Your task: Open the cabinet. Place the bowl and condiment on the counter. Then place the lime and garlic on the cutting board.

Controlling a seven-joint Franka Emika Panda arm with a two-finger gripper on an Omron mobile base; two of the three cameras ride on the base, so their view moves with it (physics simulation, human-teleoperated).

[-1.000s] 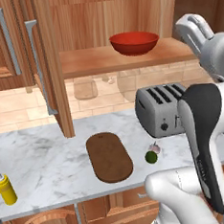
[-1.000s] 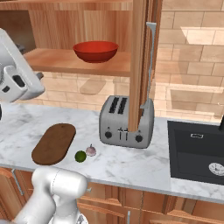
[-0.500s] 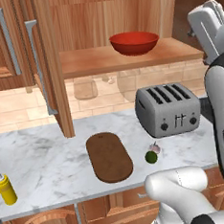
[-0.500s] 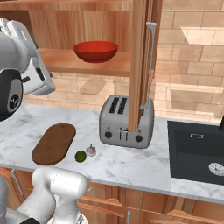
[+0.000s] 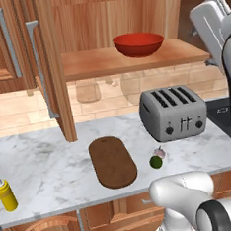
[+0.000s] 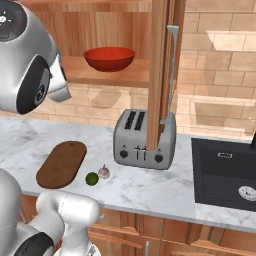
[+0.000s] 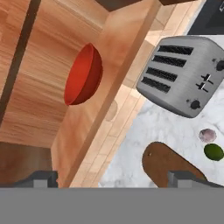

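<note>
End effector (image 7: 113, 177) open and empty; my arm has swung up toward the red bowl (image 5: 138, 44) at upper centre, in the opened cabinet (image 5: 52, 78).

We see the cabinet (image 5: 49, 69) in reddish-brown wood with visible grain, its bar handles (image 5: 39, 69) matt grey metal. The bowl (image 5: 138, 44) on its shelf looks glossy red. The desk (image 5: 42, 163) is smooth white marble with grey veins. The cutting board (image 5: 112, 161) is dark matt wood, the toaster (image 5: 172, 112) brushed grey metal, the condiment (image 5: 5, 194) bottle smooth yellow plastic.
</note>
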